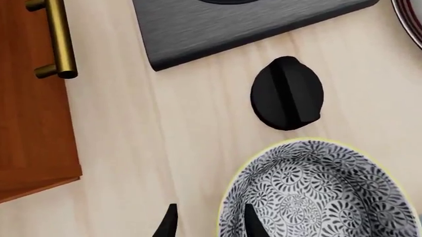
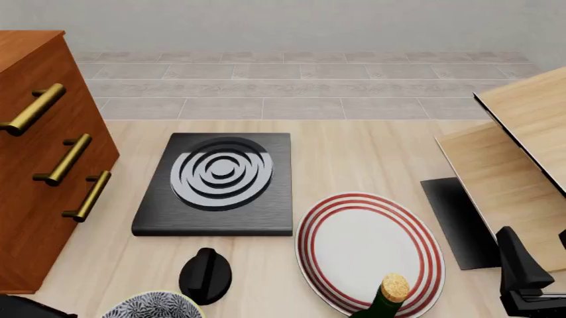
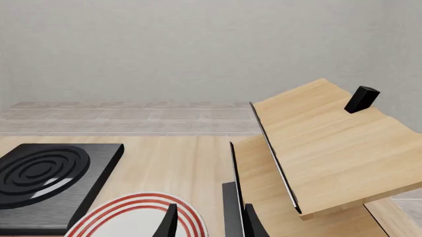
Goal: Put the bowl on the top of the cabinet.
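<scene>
Your cabinet (image 2: 40, 165) stands at the far left of the table (image 2: 354, 152), its 3 brass handles (image 2: 66, 159) facing the black stove plate (image 2: 217, 185). Your left gripper (image 1: 209, 222) sits at the bowl (image 2: 152, 306): in its wrist view 1 fingertip (image 1: 252, 219) is inside the rim and the other outside, jaws narrow, but contact with the rim cannot be confirmed. The bowl rests on the table at the near edge, just beside the black knob (image 2: 205, 275). Next comes the red-ringed plate (image 2: 367, 248), with a corked bottle (image 2: 385, 301) in front of it. Your right gripper (image 3: 209, 222) hovers to the right of the plate beside the pale wood boards (image 2: 521, 172), jaws narrowly apart, holding nothing.
</scene>
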You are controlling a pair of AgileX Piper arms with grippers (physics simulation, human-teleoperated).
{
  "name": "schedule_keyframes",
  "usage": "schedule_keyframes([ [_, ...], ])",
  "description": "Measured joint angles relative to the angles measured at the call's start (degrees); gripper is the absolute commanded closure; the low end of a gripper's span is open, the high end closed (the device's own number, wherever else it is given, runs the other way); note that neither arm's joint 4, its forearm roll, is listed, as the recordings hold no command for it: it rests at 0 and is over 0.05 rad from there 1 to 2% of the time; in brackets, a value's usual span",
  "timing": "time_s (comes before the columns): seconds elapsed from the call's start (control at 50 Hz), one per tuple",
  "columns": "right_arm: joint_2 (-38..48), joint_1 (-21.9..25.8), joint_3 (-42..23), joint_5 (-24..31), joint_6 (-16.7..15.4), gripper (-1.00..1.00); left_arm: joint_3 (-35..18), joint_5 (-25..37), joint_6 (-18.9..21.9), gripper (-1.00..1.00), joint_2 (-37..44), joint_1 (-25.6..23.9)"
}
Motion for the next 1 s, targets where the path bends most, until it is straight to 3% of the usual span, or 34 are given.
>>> schedule_keyframes([
  [0.52,0.0,0.0,0.0,0.0,0.0,-1.0,1.43,-1.99,1.05,-1.0,2.18,-1.33],
  [0.54,0.0,0.0,0.0,0.0,0.0,-1.0,1.46,-2.08,1.08,1.0,2.28,-1.35],
  [1.0,0.0,-0.01,0.0,0.0,0.0,-1.0,-3.11,1.31,1.33,1.0,-1.84,-0.63],
])
